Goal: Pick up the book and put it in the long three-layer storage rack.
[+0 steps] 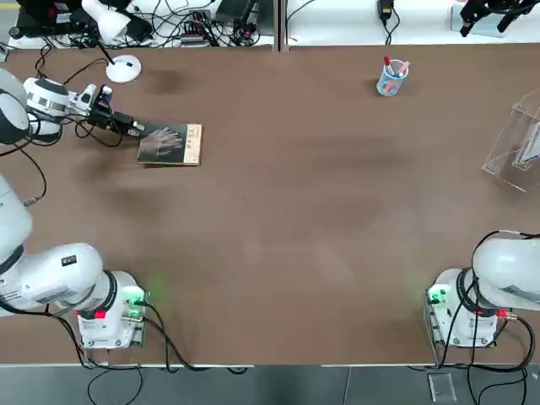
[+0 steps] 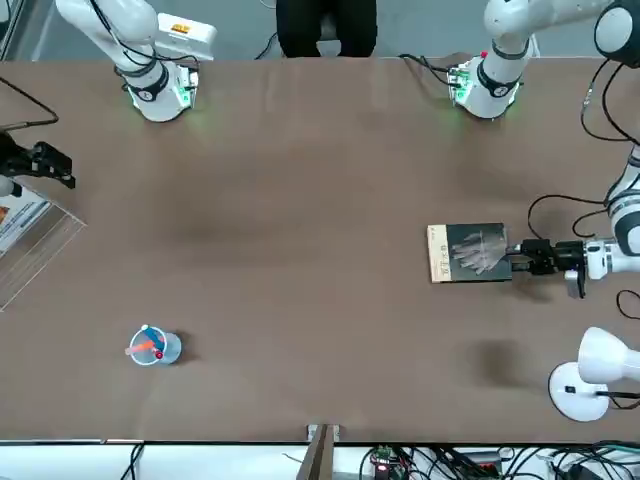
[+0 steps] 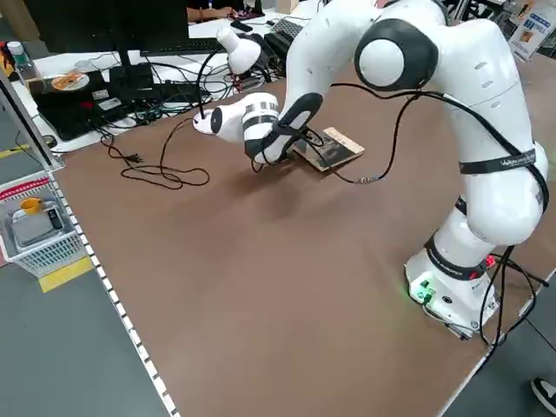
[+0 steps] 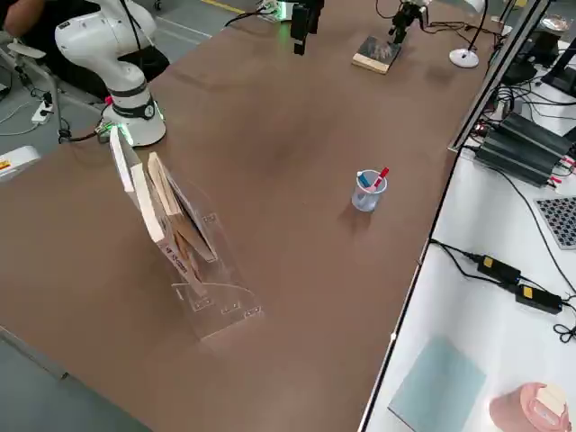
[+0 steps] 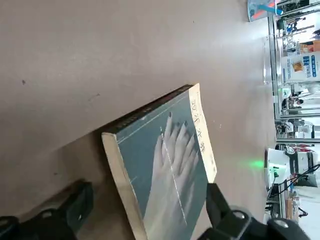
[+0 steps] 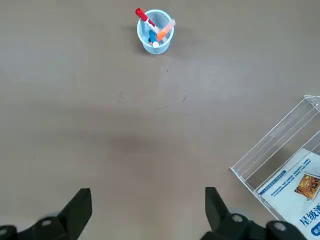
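Right now my left end effector [image 5: 150, 194] is open at the desk's far left, its fingers spread at the hand-pictured edge of the book [image 2: 468, 252], one beside the cover's side and the other farther off; I have no grip on it. The paperback lies flat on the desk [image 2: 300, 300], dark cover up, its tan strip on the side away from that arm. Just past it, toward the desk's far edge, I see the white lamp [image 2: 578, 392]. Across on the right, my other end effector, the right one [image 6: 150, 194], hangs open and holding nothing above the desk, near the clear acrylic storage rack [image 4: 220, 310]. Several books [image 4: 153, 211] lean in that rack's slots. Farther out, between the rack and the lamp, stands the small cup of pens [image 4: 367, 193]. A person's dark-clad legs [image 2: 325, 25] show beyond the robot's side of the desk.
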### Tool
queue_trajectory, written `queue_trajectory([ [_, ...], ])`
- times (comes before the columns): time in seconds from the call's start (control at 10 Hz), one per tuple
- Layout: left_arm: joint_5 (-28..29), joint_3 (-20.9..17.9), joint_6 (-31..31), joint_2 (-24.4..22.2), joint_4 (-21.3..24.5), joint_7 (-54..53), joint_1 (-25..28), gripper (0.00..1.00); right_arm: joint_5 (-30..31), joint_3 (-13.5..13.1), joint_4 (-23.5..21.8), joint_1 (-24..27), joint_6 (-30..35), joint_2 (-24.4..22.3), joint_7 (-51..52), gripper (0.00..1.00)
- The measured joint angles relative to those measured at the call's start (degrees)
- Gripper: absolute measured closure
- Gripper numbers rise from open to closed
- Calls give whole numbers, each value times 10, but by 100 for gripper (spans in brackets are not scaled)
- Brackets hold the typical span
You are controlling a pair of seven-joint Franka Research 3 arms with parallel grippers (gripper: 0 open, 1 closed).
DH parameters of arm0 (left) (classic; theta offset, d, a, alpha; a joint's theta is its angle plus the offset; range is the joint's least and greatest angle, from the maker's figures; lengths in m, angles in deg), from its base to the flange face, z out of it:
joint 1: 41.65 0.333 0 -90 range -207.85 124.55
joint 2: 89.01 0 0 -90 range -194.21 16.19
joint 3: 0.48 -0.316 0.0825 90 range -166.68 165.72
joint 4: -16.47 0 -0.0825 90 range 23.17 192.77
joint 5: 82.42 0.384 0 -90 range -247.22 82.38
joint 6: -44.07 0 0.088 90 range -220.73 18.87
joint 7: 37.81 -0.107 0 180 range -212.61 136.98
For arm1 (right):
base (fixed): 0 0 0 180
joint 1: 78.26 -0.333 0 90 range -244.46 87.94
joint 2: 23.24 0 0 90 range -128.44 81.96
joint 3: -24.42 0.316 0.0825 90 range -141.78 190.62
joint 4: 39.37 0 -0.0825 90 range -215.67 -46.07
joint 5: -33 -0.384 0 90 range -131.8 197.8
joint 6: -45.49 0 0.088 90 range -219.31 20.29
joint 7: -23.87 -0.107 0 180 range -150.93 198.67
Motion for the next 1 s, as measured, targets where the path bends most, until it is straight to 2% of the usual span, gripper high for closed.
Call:
queue_trajectory([
  [1.0, -44, 4, 1, 13, 0, -9, -11, 10, 0, -2, 0, 0, -1, 0, 0, 0],
])
